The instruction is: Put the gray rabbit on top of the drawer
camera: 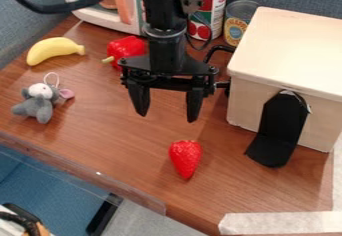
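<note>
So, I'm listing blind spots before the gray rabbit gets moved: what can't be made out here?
In the camera view:
- Gray rabbit: fine facial details, too small.
- Drawer: its inside, hidden by its own top and walls; its right end, cut off by the right edge.
- Smaller can: part of its right side, behind the drawer.
- Red pepper: its lower right, behind the gripper.
</note>
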`<control>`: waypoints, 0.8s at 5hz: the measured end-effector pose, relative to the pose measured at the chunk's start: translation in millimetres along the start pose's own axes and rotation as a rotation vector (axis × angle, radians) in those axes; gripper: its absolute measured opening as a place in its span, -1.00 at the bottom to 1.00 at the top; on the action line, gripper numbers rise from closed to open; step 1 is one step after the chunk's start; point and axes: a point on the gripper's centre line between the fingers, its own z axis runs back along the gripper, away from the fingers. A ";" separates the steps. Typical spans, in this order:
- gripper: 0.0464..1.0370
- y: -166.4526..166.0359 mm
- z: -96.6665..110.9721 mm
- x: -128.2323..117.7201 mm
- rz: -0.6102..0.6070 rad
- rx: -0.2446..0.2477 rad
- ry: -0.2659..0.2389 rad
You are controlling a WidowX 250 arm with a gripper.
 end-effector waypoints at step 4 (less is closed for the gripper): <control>0.93 116.6 -2.4 47.5 0.114 -0.079 -0.067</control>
